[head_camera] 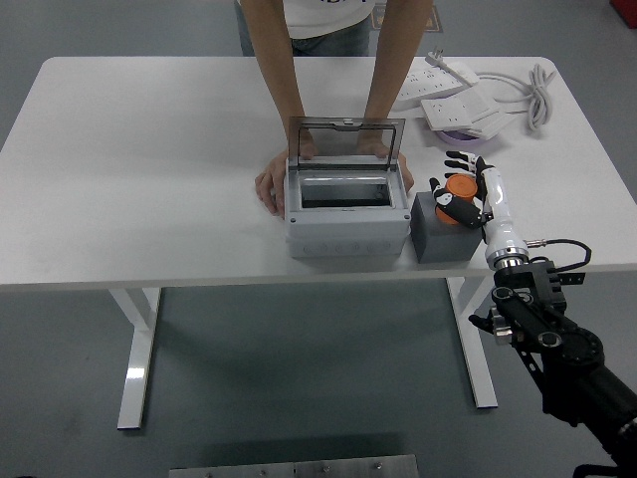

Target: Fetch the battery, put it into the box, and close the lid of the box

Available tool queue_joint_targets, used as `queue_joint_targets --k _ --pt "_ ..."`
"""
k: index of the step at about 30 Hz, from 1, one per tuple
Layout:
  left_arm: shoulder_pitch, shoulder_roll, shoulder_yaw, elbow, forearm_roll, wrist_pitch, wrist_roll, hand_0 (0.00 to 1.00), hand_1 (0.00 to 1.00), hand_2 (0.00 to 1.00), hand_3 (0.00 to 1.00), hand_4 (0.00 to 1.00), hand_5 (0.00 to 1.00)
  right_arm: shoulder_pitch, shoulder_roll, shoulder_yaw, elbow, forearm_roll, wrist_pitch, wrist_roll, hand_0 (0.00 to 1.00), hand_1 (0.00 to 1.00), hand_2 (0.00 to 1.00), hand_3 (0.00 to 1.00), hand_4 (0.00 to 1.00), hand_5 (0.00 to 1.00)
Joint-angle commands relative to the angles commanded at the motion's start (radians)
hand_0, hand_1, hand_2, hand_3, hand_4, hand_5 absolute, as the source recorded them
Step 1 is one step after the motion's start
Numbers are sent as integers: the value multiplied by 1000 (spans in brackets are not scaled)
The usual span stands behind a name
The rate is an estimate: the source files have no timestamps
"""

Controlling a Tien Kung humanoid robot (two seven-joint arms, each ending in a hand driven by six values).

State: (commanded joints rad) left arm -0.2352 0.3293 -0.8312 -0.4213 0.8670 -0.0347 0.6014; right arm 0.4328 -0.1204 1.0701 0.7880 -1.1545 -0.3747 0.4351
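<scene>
Your battery [442, 225], an orange cylinder, stands on top of a dark grey rectangular block on the white counter [149, 169] close to its near edge, right of the middle. The block sits just beside the right wall of the light grey plastic box [347, 214], with a thin gap between the two. The right hand [466, 195], white with black fingertips, comes in from the lower right corner and is closing around the orange battery: the thumb lies against the battery's near-left side and the fingers [460, 159] are still straight beyond its far side, so it is not yet clamped on the battery.

The box is open, its clear hinged lid [346, 139] standing upright along the far side, the inside dark. A person at the far edge steadies the box with both hands: one hand [270, 182] flat on the counter against its left wall, the other hand [404, 171] at its far right corner, partly hidden by the lid.

Toward the far right corner lie white power strips [450, 92] and a coiled white cable [538, 95].
</scene>
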Motion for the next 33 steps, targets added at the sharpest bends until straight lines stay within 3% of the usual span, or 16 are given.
queue_joint_targets --k 7,8,31,32,33 --pt "-1 0 -5 0 10 -3 4 840 895 822 767 836 482 14 5 -11 -7 6 -3 -2 371 563 636 667 642 53" --pt "-1 0 -7 0 12 -4 4 841 896 823 767 837 483 16 7 -12 -8 6 -3 -2 373 558 632 664 615 15" --pt "-1 2 -13 0 27 0 2 841 897 823 768 837 484 28 14 -19 -14 5 -21 0 373 560 652 656 616 36" --pt "-1 3 -13 0 27 1 2 844 897 827 768 838 484 28 13 -19 -13 6 -22 1 347 518 529 538 588 72" --pt "-1 3 -13 0 26 1 1 844 897 827 768 838 484 28 13 -20 -12 9 -24 4 347 518 529 538 588 72"
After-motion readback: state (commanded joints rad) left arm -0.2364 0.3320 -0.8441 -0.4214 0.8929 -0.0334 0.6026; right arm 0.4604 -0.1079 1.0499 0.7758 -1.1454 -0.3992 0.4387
